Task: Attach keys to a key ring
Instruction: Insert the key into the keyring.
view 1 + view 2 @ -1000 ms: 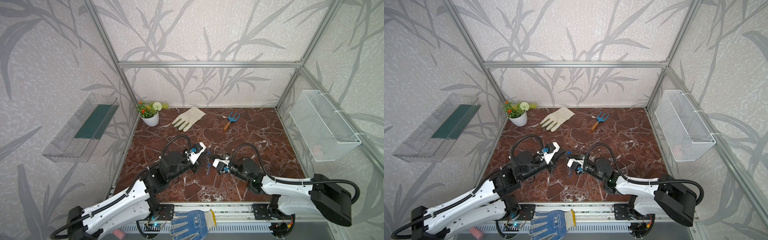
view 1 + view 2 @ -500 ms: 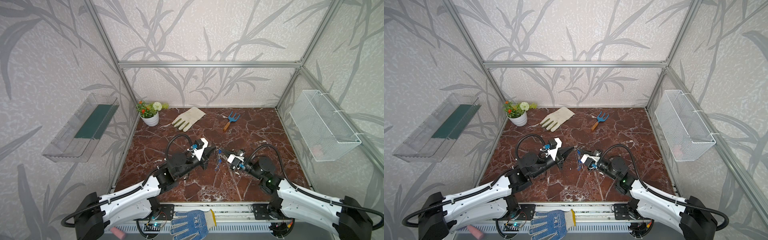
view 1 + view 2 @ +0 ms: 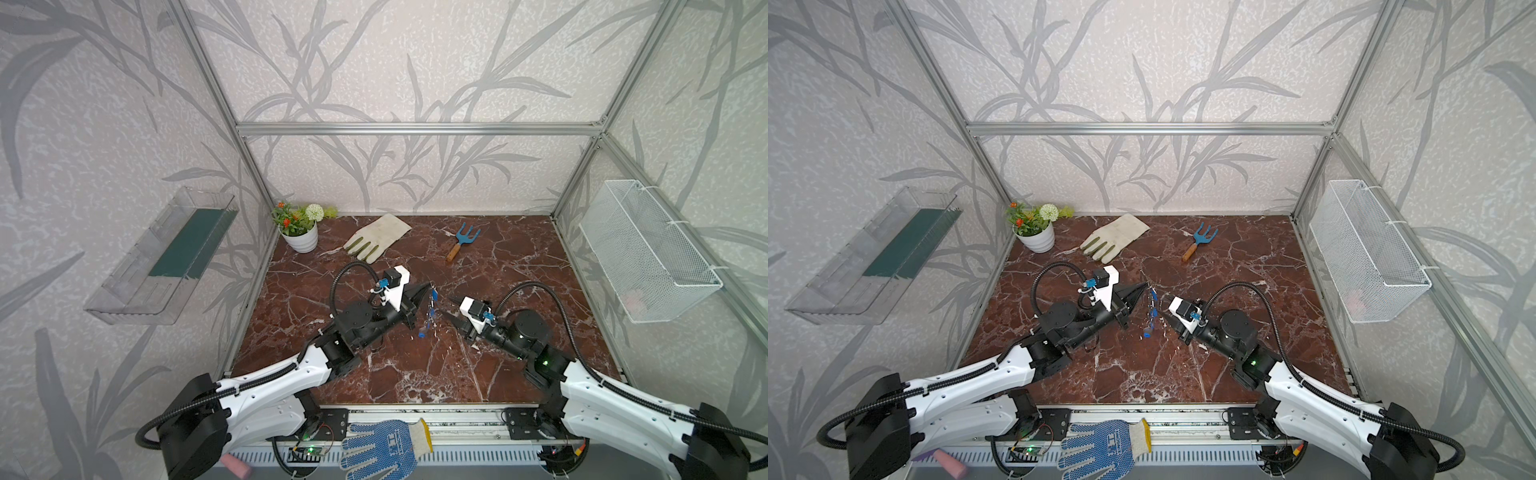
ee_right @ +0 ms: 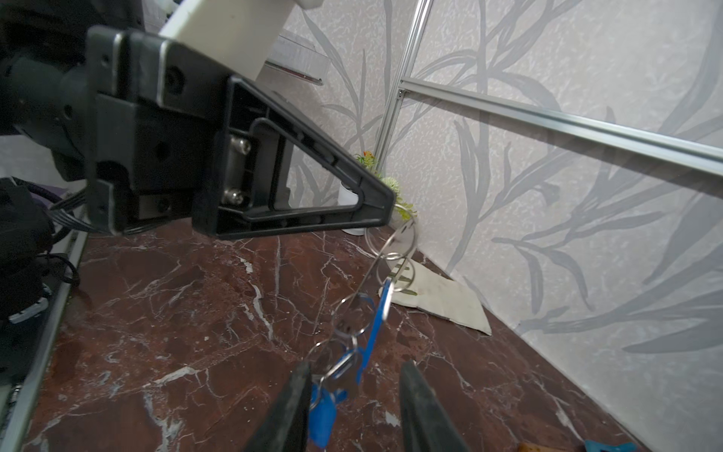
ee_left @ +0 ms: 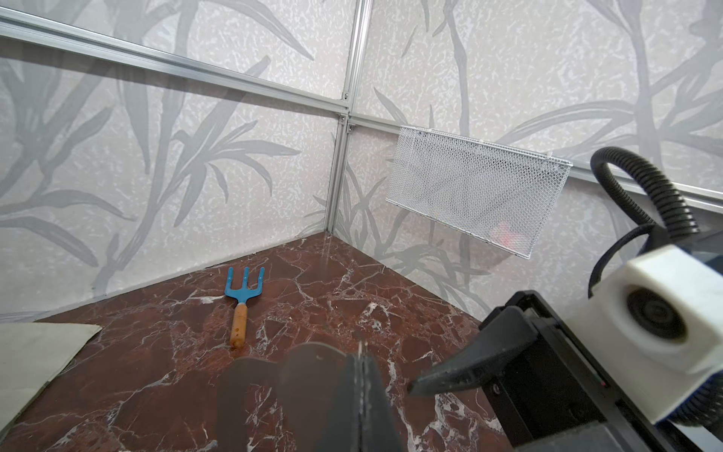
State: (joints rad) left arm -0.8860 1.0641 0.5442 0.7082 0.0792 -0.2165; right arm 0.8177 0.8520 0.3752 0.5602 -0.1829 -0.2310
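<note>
My left gripper (image 3: 430, 286) is raised over the middle of the table and shut on the key ring (image 4: 405, 234), a thin silver plate. Its edge shows as a sliver (image 5: 362, 347) between the closed fingers (image 5: 375, 391). From the plate hangs a chain of small wire rings with several blue keys (image 4: 373, 325), also seen in both top views (image 3: 432, 307) (image 3: 1152, 307). My right gripper (image 4: 354, 407) is open, its tips level with the lowest key (image 4: 322, 415). That key hangs free, beyond the fingertips.
At the back lie a pale glove (image 3: 376, 239) and a blue hand fork (image 3: 463, 241), with a flower pot (image 3: 301, 232) in the left corner. A wire basket (image 3: 648, 257) hangs on the right wall and a clear shelf (image 3: 166, 257) on the left. A blue dotted glove (image 3: 382, 451) lies on the front rail.
My right gripper has opened and let go of the hanging keys. Both grippers have moved right and towards the back, and the left one has lifted the key ring so the keys dangle.
</note>
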